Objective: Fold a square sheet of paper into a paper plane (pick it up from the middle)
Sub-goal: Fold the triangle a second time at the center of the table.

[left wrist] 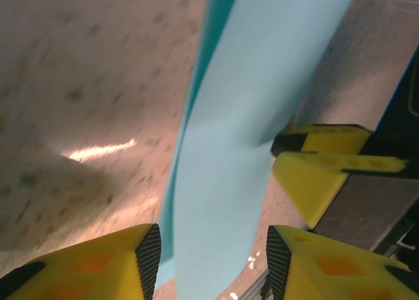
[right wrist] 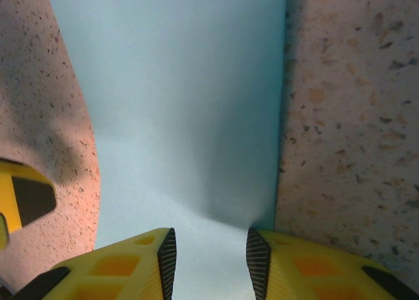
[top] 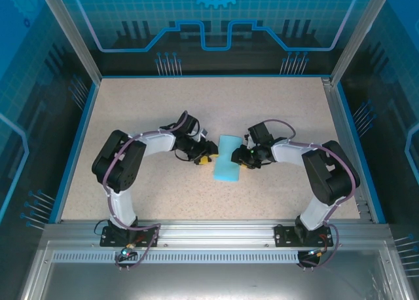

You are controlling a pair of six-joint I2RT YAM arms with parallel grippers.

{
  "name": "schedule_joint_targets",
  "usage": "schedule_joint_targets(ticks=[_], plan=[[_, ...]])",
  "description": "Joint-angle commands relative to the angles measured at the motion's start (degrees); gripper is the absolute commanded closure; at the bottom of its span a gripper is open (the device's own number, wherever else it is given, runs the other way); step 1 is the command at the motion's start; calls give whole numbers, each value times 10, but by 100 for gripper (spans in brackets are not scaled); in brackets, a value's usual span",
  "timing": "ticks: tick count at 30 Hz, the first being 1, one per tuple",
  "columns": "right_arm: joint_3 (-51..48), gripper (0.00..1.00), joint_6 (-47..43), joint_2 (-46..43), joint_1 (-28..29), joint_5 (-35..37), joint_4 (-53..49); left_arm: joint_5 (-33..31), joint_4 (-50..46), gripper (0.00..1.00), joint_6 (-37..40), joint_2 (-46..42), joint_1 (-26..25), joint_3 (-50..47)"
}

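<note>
Sheet of paper [top: 228, 158] lies mid-worktop [top: 163, 110] between the two hands, long side running away from the arm bases. From above it reads as a narrow rectangle, not a square, and no nose or wings show.

Step, as I judge it: an early lengthwise fold, far from a finished plane. Left wrist view shows the paper [left wrist: 262, 84] rising in a curve, with a darker second layer along its left edge. It is probably doubled over or being bent up.

Left hand [top: 207, 158] is at the paper's left edge. Wrist view: left hand [left wrist: 213, 247] about half spread, the sheet passing up through the gap. Cannot tell if the pads bear on it.

Right hand [top: 241, 158] is at the right edge. Wrist view: right hand [right wrist: 211, 247] partly spread, paper [right wrist: 190, 97] under and between the tips, with a soft dimple by one tip. Firm pinch not shown.

Next move, my guess: bring the edges level, then press flat along the crease. Thin paper may buckle or slide on the smooth worktop.
</note>
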Motion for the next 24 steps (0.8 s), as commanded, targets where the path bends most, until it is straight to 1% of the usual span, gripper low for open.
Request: schedule_joint_targets(ticks=[1,6,9,15,19,24], plan=[[-25,62,-6,10,0,26,-36,29,-6,50,-51,-38,-11,-38],[-28,62,-6,10,0,28,-35,61,85,50,-122,-41,-20,-92],[-30,62,-5,11,-1,28,-32,72,120,51,-146,-35,-22,-101],[-30,62,-5,18,0,25,-27,66,128,54,-149,-30,-23,-97],[-32,62,-3,21,0,24,-22,75,122,55,-149,-16,-24,-88],[-29,62,-3,22,-1,23,-22,57,98,53,-135,-14,-23,-83]])
